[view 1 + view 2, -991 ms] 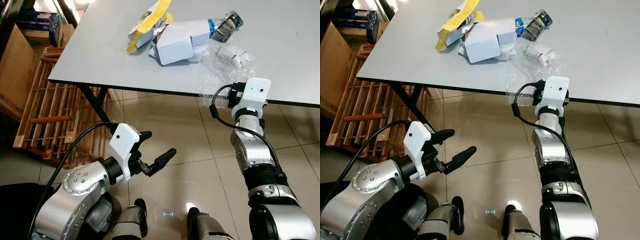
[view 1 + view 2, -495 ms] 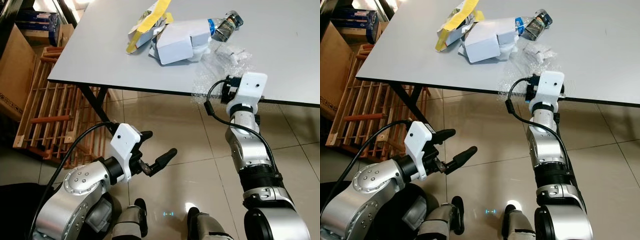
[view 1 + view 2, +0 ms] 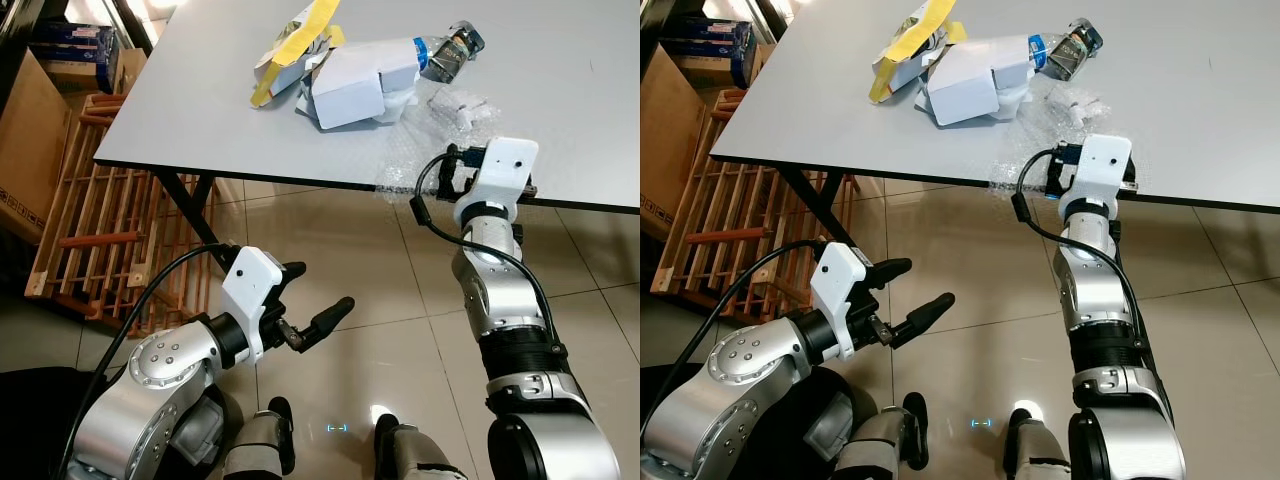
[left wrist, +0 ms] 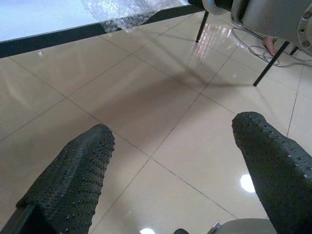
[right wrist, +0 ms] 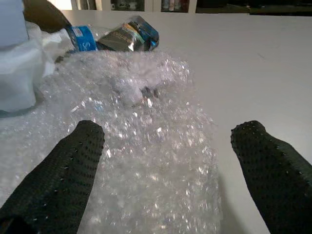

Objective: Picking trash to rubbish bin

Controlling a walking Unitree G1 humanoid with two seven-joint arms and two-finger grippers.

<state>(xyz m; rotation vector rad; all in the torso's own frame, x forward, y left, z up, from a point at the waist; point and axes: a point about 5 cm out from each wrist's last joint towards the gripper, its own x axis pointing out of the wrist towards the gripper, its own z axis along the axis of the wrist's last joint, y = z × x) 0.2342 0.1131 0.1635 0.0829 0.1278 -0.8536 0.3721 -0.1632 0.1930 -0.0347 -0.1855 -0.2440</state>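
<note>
Your head camera looks down on a grey table (image 3: 180, 100) strewn with trash: a white box (image 3: 352, 85), yellow-taped packaging (image 3: 295, 40), a crushed bottle (image 3: 448, 50) and a sheet of bubble wrap (image 3: 430, 140) at the near edge. Your right gripper (image 5: 165, 161) reaches up to that edge beside the wrap, while your left gripper (image 3: 300, 305) hovers high above the tiled floor (image 3: 360, 330), fingers spread. Your left wrist view has both fingers (image 4: 73, 175) wide apart over the tiles. Your right wrist view has the fingers (image 5: 63, 165) parted, with the bubble wrap lying on the table between them, ungrasped.
</note>
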